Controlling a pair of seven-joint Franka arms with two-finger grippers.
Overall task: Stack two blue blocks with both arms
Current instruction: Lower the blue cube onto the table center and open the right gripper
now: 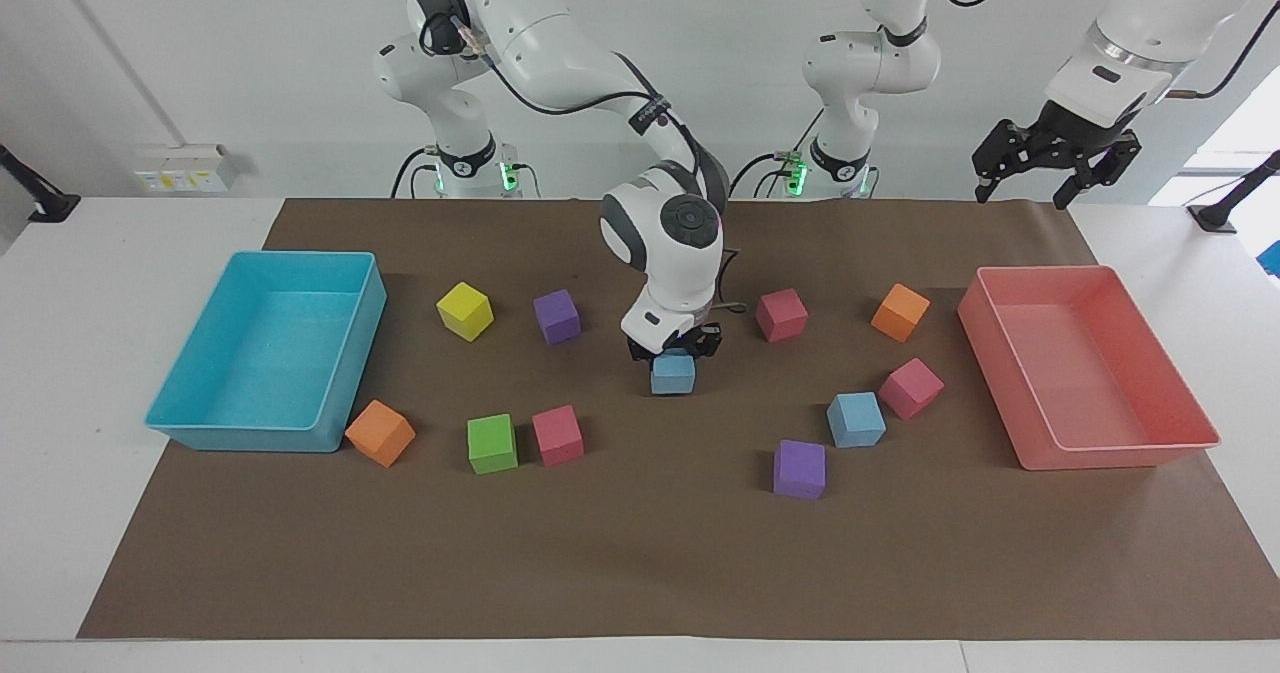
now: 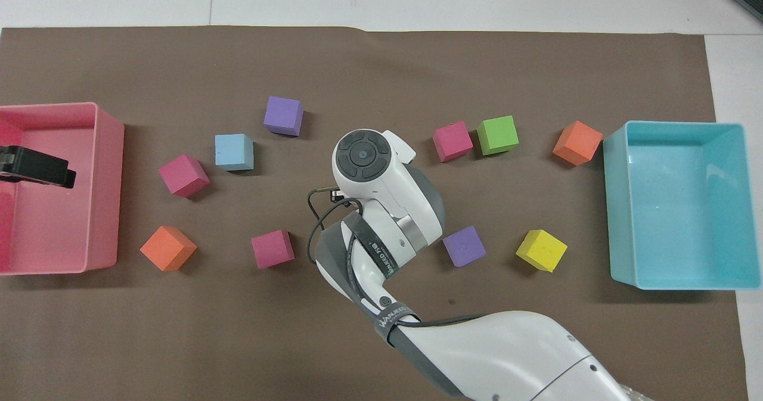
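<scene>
Item 1: large turquoise plastic tray (image 1: 200, 423), at the right arm's end of the desk (image 1: 60, 403), on the brown paper sheet (image 1: 640, 573).

Item 2: orange foam cube (image 1: 380, 433), touching or just beside the tray's corner.

Item 3: yellow foam cube (image 1: 465, 310), nearer to the robots than the green foam cube (image 1: 492, 443).

Item 4: pink foam cube (image 1: 557, 435), just beside the green one.

Item 5: purple foam cube (image 1: 557, 315), beside the yellow one.

Item 6: right hand (image 1: 675, 346), down at mid-sheet, fingers clamped on 1 light sky-blue foam cube (image 1: 673, 373). Whether that cube touches the sheet cannot be told. In the overhead view the arm's wrist hides both.

Item 7: second light sky-blue foam cube (image 1: 856, 419), on the sheet toward the left arm's end, well apart from the held one, just beside a magenta foam cube (image 1: 911, 388). A second purple foam cube (image 1: 800, 469) lies near it, farther from the robots.

Item 8: left hand (image 1: 1055, 158), raised over the salmon-pink plastic tray (image 1: 1100, 453), fingers spread apart; this arm waits.
</scene>
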